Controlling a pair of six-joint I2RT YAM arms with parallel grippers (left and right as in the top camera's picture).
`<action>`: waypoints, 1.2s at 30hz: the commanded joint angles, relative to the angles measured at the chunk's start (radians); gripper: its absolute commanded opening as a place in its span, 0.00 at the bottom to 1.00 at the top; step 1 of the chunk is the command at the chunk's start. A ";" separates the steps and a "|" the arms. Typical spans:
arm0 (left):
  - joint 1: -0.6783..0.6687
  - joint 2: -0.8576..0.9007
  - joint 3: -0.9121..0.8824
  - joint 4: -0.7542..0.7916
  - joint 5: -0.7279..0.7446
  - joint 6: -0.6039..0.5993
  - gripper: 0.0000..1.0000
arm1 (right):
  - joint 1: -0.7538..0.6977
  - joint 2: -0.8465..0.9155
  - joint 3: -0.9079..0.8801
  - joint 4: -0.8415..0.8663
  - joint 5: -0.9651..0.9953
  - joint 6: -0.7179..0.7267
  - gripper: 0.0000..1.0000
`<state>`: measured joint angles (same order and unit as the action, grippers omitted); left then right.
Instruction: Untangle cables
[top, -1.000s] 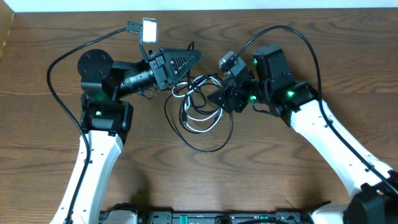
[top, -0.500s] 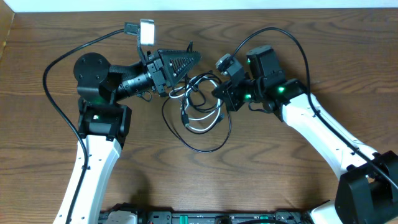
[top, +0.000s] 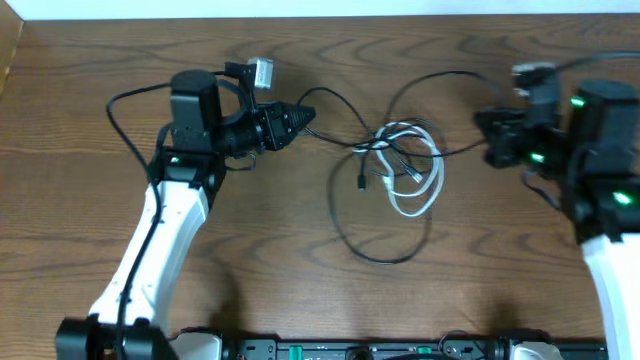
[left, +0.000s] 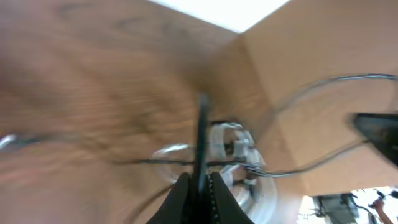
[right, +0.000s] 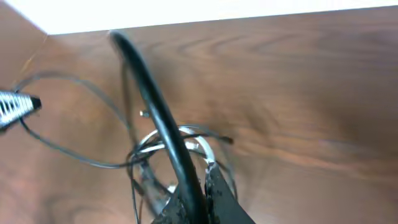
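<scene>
Cables (top: 398, 160) hang right of centre above the table (top: 300, 230): a loose knot with its long axis running left-right. Left hand (top: 308, 114) is pinched tight on a black strand (left: 201, 137) that leads right into the knot. Right hand (top: 488, 145) is clamped the same way on another black strand (right: 152, 106) leading left. White cable (top: 436, 180) loops on the near-right side of the knot, and a wide black loop (top: 380, 259) hangs nearer. Table is dark wood grain, with a white strip (top: 320, 8) along the far edge.
</scene>
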<state>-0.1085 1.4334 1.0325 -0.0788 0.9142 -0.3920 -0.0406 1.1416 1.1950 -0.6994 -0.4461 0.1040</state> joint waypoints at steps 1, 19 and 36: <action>0.040 0.060 0.007 -0.040 -0.158 0.064 0.08 | -0.138 -0.056 0.003 -0.044 0.016 0.011 0.01; 0.615 0.087 0.007 -0.048 0.070 0.035 0.08 | -0.515 -0.006 0.003 -0.167 0.013 -0.023 0.01; 0.396 0.087 0.007 -0.046 0.241 -0.022 0.08 | -0.331 0.123 0.003 -0.206 -0.140 -0.146 0.83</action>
<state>0.3561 1.5299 1.0325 -0.1287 1.1027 -0.3748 -0.4328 1.2652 1.1946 -0.9073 -0.5434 0.0021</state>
